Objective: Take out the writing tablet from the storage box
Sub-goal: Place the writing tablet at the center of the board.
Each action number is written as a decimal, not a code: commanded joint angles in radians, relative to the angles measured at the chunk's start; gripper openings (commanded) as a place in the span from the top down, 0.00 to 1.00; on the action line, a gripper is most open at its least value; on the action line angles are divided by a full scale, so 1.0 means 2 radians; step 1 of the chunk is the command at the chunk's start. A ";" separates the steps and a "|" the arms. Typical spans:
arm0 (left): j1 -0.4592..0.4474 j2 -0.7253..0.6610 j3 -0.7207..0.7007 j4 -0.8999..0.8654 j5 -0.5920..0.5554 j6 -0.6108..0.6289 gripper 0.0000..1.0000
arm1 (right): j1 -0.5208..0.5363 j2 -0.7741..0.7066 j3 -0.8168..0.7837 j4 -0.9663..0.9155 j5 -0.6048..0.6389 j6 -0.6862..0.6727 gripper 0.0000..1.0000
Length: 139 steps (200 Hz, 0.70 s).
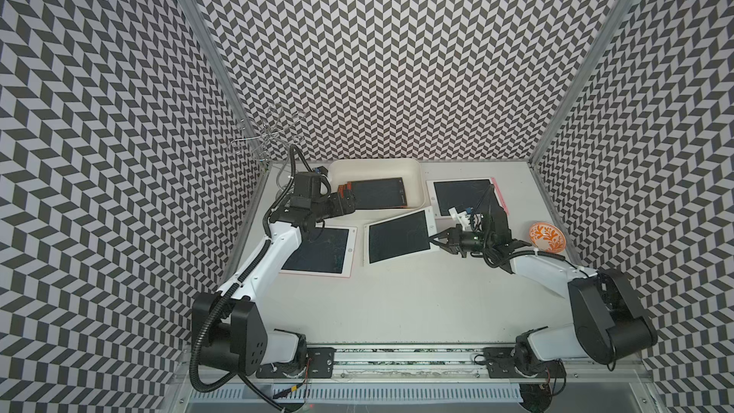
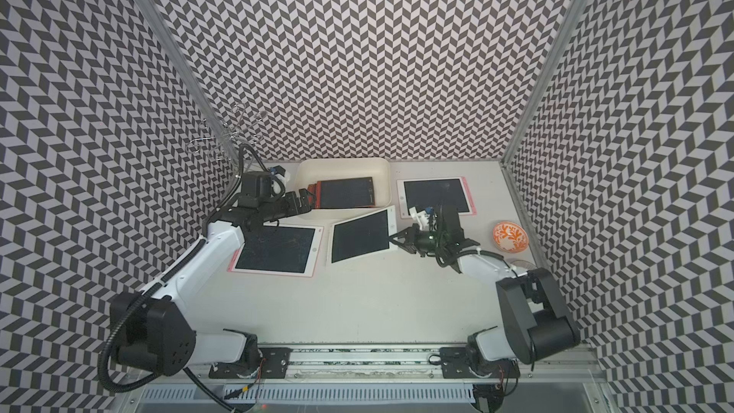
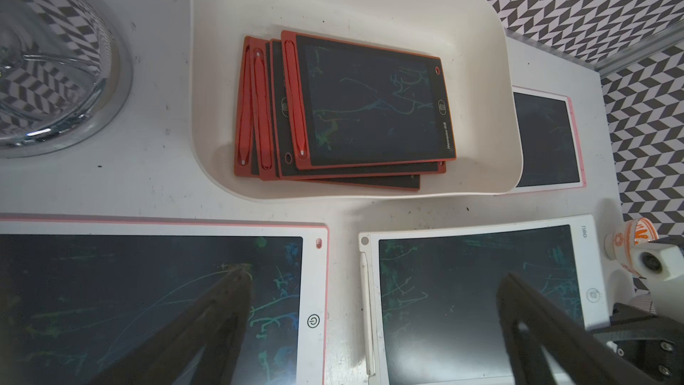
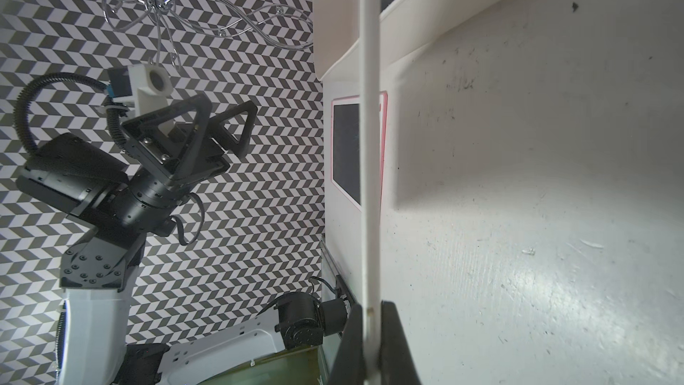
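Observation:
The cream-white storage box (image 1: 418,182) (image 2: 383,176) (image 3: 481,50) stands at the back of the table. A fanned stack of red-framed writing tablets (image 1: 379,193) (image 2: 346,192) (image 3: 374,101) lies in it. My left gripper (image 1: 346,201) (image 2: 306,198) (image 3: 374,275) is open and empty at the box's left front corner, above the table. My right gripper (image 1: 435,240) (image 2: 397,238) (image 4: 371,312) is shut on the right edge of a white-framed tablet (image 1: 397,238) (image 2: 359,236) (image 3: 462,290) (image 4: 370,142), which sits askew in front of the box.
Two pink-rimmed white tablets lie flat: one under the left arm (image 1: 317,250) (image 2: 274,250) (image 3: 148,290), one right of the box (image 1: 462,194) (image 2: 435,194) (image 3: 546,138). An orange patterned bowl (image 1: 546,236) (image 2: 510,236) sits far right. A chrome wire rack (image 1: 266,137) (image 4: 207,12) fills the back left corner.

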 commanded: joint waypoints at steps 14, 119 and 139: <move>-0.004 -0.022 -0.027 0.015 0.010 -0.004 0.01 | -0.002 0.010 -0.011 0.083 -0.013 0.011 1.00; -0.005 -0.007 -0.034 0.024 0.015 -0.004 0.01 | -0.002 0.056 -0.016 0.109 -0.012 0.010 1.00; -0.005 0.000 -0.032 0.026 0.016 -0.004 0.01 | -0.001 0.067 -0.016 0.113 -0.011 0.011 1.00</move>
